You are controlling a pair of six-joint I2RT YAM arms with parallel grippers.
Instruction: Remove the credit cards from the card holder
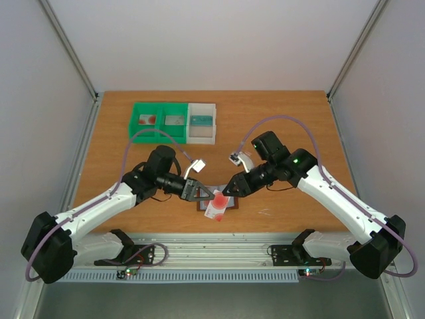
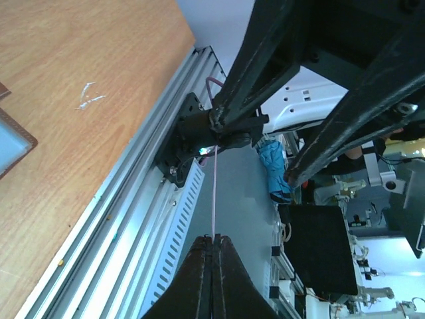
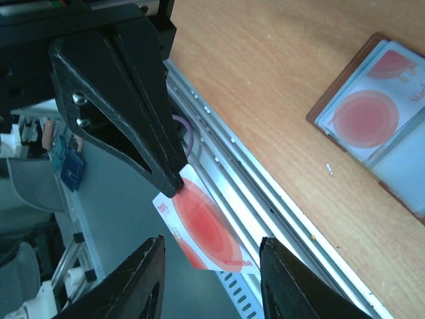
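The brown card holder [image 1: 232, 202] lies open on the table between the two grippers. In the right wrist view the card holder [image 3: 323, 108] shows one whitish credit card with red circles [image 3: 365, 118] in one pocket. My left gripper [image 1: 199, 193] is shut on one whitish card with a red circle [image 3: 211, 229] and holds it by a corner, above the table. In the left wrist view my left gripper [image 2: 212, 239] shows this card as a thin edge-on line [image 2: 214, 196]. My right gripper [image 3: 211, 242] is open, its jaws on either side of the held card without touching it. It also shows in the top view [image 1: 230, 190].
Two green bins [image 1: 159, 119] and a white bin [image 1: 201, 122] stand in a row at the back of the table. The aluminium front rail [image 3: 265, 179] runs along the near edge. A wallet corner [image 2: 14, 143] shows at the left of the left wrist view.
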